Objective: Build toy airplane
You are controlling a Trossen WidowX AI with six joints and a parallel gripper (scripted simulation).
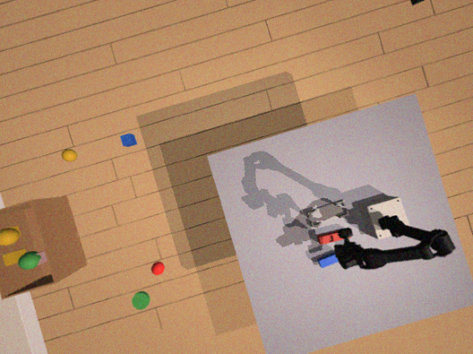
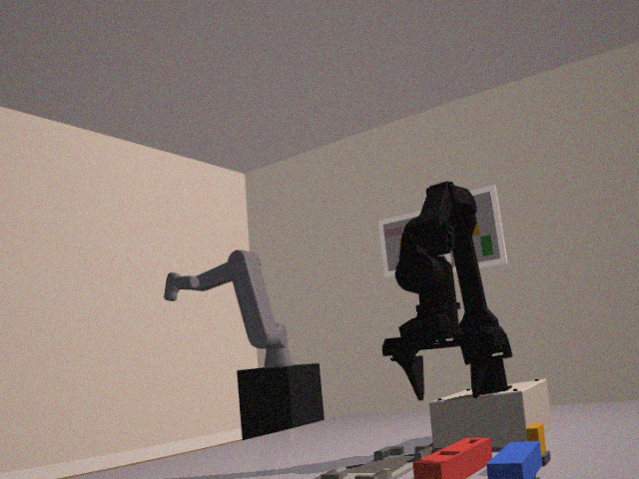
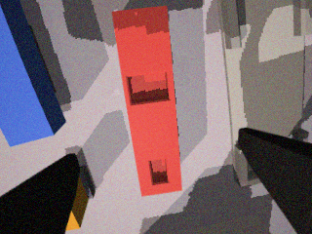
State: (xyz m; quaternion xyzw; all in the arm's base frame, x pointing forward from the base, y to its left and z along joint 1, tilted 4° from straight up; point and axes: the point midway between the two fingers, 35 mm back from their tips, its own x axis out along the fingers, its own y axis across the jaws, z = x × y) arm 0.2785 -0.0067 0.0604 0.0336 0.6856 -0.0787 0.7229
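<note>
The red fuselage (image 1: 326, 238) (image 2: 453, 456) (image 3: 151, 122) lies flat on the grey table with its two sockets facing up, outside the cradle. The blue wing (image 1: 327, 260) (image 2: 515, 458) (image 3: 21, 88) lies beside it. The small orange tail fin (image 2: 536, 434) (image 3: 74, 218) stands near the arm's base. The grey jig cradle (image 2: 386, 453) sits just beyond the fuselage. My gripper (image 1: 341, 243) (image 2: 414, 376) (image 3: 159, 148) is open and empty. It hangs above the fuselage, with a finger on each side of it in the wrist view.
The arm stands on a white base block (image 1: 390, 212) (image 2: 490, 417) next to the parts. A grey second arm on a black pedestal (image 2: 280, 399) stands farther back. Off the table, a cardboard box (image 1: 30, 245) and loose balls lie on the wooden floor.
</note>
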